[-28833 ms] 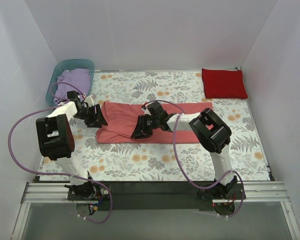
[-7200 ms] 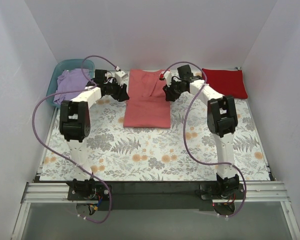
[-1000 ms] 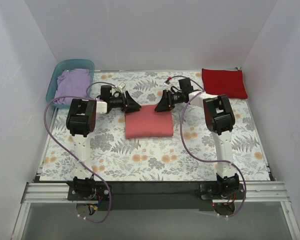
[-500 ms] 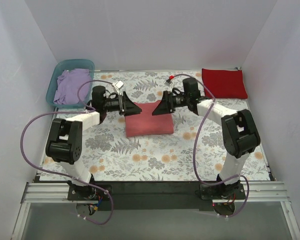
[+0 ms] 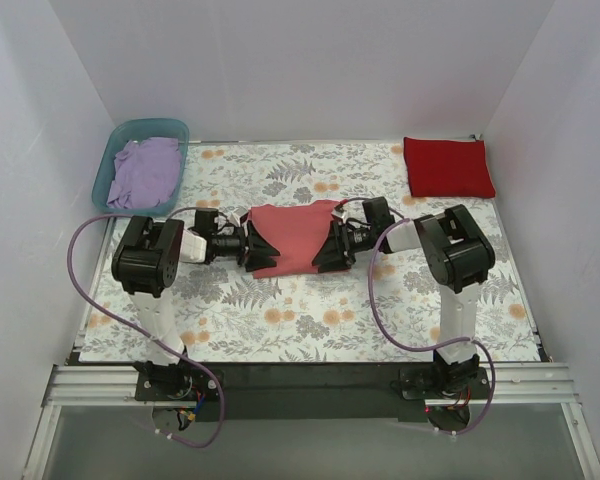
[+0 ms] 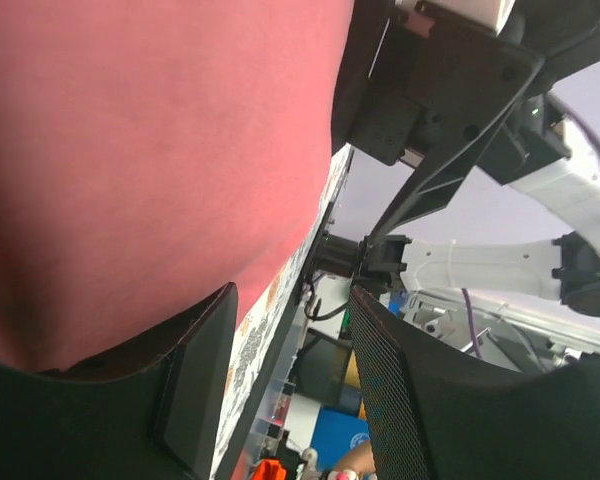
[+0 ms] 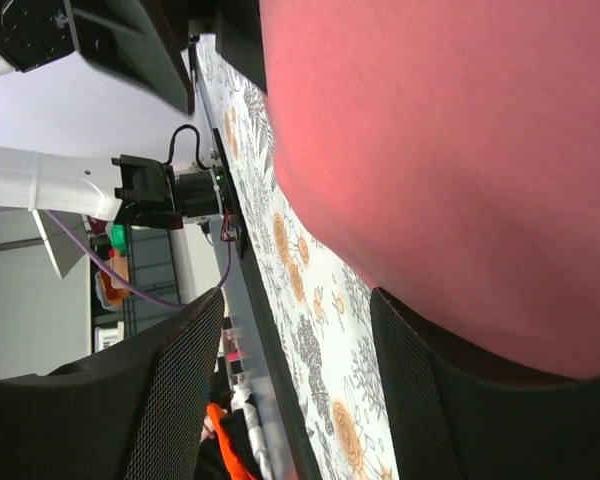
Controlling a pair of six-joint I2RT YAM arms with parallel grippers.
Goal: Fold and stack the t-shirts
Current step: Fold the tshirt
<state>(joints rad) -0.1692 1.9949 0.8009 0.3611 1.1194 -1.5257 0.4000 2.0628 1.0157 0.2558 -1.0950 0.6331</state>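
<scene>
The salmon-pink t-shirt (image 5: 292, 238) lies folded in the middle of the table, about as wide at its near edge as at its far edge. My left gripper (image 5: 255, 247) is at its left side and my right gripper (image 5: 332, 247) at its right side, both low and pointing inward. In the left wrist view (image 6: 290, 300) the jaws are open, and the pink cloth (image 6: 150, 150) rests over one finger (image 6: 195, 390). In the right wrist view (image 7: 298, 300) the jaws are open, with pink cloth (image 7: 450, 150) over one finger (image 7: 420, 400). The deep red t-shirt (image 5: 448, 167) lies folded at the back right. The lavender t-shirt (image 5: 143, 170) is in the tub.
The teal tub (image 5: 150, 124) stands at the back left corner. The white floral cloth (image 5: 310, 310) covers the table. White walls close in the left, back and right. Purple cables loop from both arms.
Both grippers have come down and toward me from the pink shirt's far corners to its sides. The shirt's outline is still roughly a rectangle.
</scene>
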